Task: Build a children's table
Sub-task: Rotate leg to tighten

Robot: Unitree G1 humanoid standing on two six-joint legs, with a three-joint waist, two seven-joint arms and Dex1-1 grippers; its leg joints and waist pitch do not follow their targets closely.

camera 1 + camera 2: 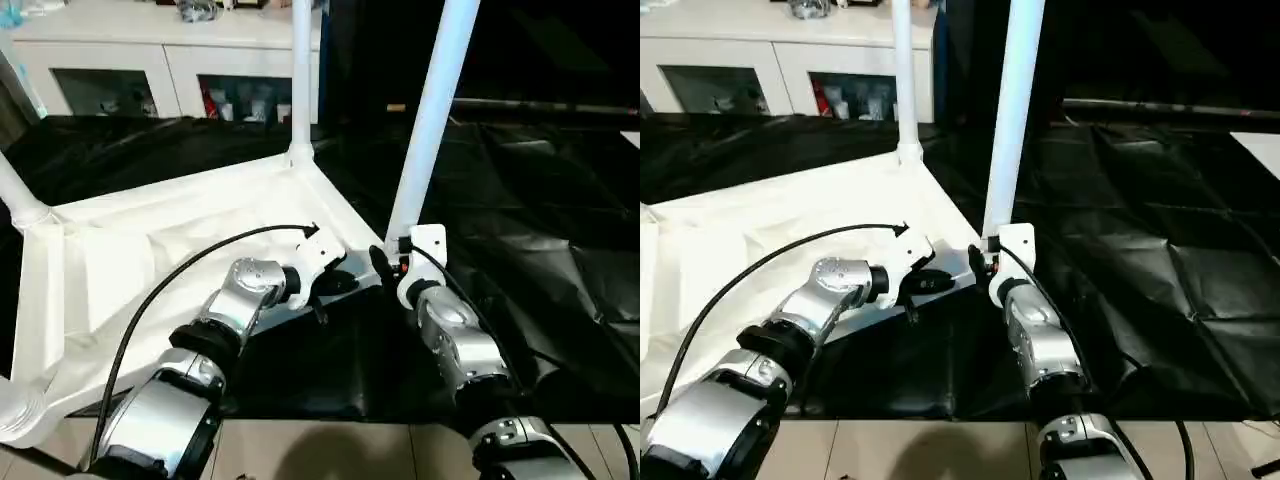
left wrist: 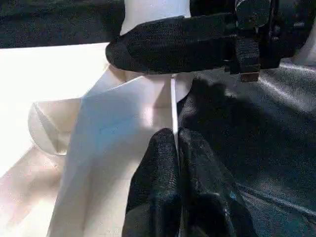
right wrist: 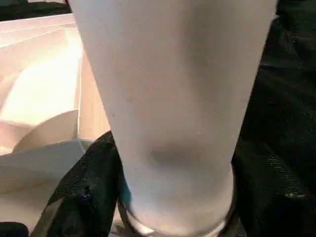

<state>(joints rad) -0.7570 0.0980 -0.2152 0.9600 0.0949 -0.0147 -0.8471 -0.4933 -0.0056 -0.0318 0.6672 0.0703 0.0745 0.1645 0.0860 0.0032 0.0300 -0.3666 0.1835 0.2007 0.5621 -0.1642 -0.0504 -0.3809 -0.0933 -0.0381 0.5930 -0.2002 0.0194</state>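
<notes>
Table top (image 1: 150, 250): you see it white, upside down, middle left; legs up
Left gripper (image 2: 177, 148): pinches its edge
Right gripper (image 1: 398, 262): wraps a leg (image 1: 432, 110), centre

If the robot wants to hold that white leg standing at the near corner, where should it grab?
Low on the leg, just above the corner socket, where the right gripper already straddles it from the robot's side. A low hold probably steadies it best.

Silver forearms (image 1: 240, 300), white wrist housings, black cables, black jaws.
</notes>
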